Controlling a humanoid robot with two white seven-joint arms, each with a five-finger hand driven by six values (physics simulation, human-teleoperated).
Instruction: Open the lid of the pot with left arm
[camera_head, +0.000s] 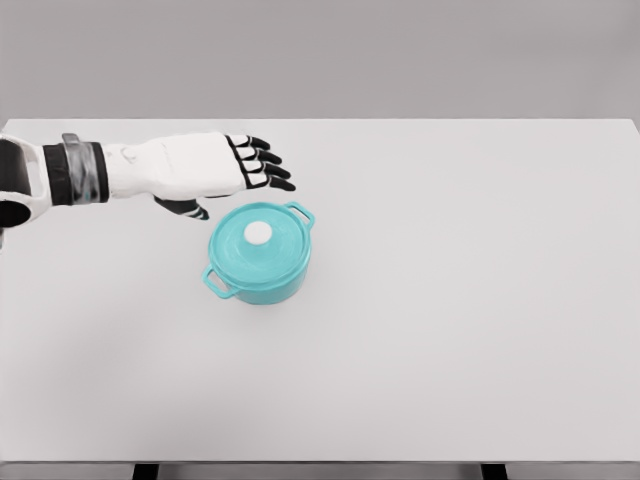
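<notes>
— One pot, teal, left of the table's middle; lid on, white knob at its centre.
— And the handles?
— They run upper right to lower left.
— Where's the left hand?
— Up and left of the knob, fingers extended, slightly spread, holding nothing. I'd say it must travel down-right to reach it.

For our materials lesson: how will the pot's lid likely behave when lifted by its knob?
The lid looks stiff, so it probably keeps its shape. Its small round white knob may slip from fingers. The left hand, open beside the pot, hasn't touched it.
</notes>
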